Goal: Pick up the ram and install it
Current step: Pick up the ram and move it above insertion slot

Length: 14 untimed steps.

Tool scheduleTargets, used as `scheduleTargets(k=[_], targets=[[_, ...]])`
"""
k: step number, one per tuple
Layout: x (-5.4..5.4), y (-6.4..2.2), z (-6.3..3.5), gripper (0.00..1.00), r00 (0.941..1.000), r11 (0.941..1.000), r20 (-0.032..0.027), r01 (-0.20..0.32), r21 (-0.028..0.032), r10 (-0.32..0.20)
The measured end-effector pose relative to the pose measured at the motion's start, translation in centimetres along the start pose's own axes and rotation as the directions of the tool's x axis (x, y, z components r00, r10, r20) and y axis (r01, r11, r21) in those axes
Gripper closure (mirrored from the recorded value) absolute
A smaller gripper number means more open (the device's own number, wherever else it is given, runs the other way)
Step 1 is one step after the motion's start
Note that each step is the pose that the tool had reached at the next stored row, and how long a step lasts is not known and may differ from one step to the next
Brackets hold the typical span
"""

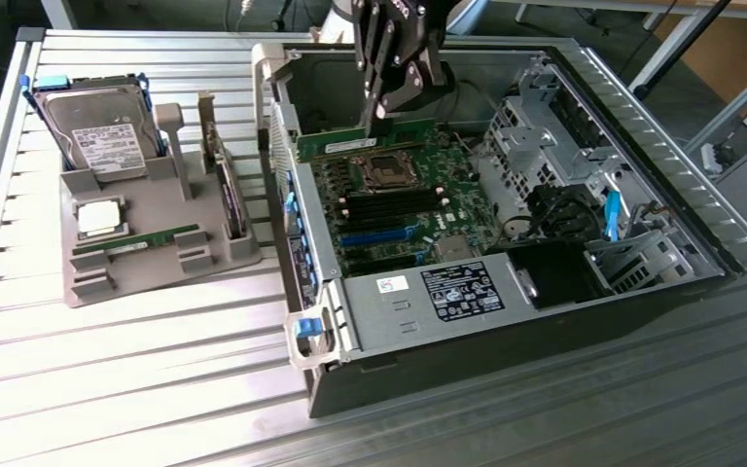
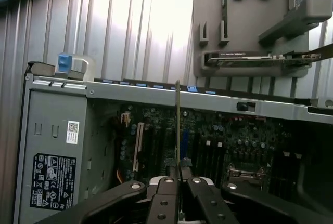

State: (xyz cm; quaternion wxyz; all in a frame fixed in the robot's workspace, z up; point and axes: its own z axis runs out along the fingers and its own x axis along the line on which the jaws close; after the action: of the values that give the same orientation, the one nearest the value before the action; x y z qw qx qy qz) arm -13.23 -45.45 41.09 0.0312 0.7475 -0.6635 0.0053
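My gripper [image 1: 373, 125] is shut on the ram [image 1: 347, 142], a long green stick with a white label strip. It hangs level over the back part of the motherboard [image 1: 400, 199] inside the open computer case [image 1: 299, 292], above the CPU socket [image 1: 383, 173]. The black memory slots [image 1: 384, 205] lie a little nearer the case's front. In the wrist view the ram [image 2: 178, 125] shows edge-on as a thin upright line, clamped between the two black fingers [image 2: 165, 187] of the gripper [image 2: 178, 171], with the motherboard below it.
A grey parts tray [image 1: 153, 272] at the exterior view's left holds a hard drive [image 1: 98, 131], a silver CPU [image 1: 98, 216] and another green stick [image 1: 133, 240]. The power supply [image 1: 445, 292] fills the case's front. Drive cages [image 1: 543, 126] and cables line the case's right side.
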Motion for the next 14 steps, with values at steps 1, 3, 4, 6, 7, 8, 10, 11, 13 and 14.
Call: scheduleTargets(k=[1, 3, 4, 6, 7, 8, 10, 11, 13, 14], targets=[[0.0, -0.09, 0.0, 0.89, 1.0, 1.0, -0.0005, 0.0, -0.0001, 0.0], [0.0, -0.2, 0.0, 0.89, 1.0, 1.0, -0.001, 0.0, -0.0001, 0.0], [0.0, -0.26, 0.0, 0.89, 1.0, 1.0, -0.0012, 0.0, -0.0001, 0.0], [0.0, -0.37, -0.01, 0.89, 1.0, 1.0, -0.0018, 0.0, -0.0002, 0.0], [0.1, -0.43, -0.01, 0.89, 1.0, 1.0, -0.0022, 0.0, -0.0002, 0.0], [0.1, -0.49, -0.01, 0.89, 1.0, 1.0, -0.0025, 0.0, -0.0003, 0.0], [0.1, -1.12, -0.04, 0.89, 1.0, 1.0, -0.0063, 0.0, -0.0008, 0.0], [0.2, -1.31, -0.04, 0.89, 1.0, 1.0, -0.0072, 0.0, -0.0008, 0.0], [0.2, -2.21, -0.07, 0.89, 0.9999, 1.0, -0.0126, 0.0, -0.0015, 0.0], [0.3, -2.31, -0.08, 0.89, 0.9999, 1.0, -0.0133, 0.0, -0.0016, 0.0]])
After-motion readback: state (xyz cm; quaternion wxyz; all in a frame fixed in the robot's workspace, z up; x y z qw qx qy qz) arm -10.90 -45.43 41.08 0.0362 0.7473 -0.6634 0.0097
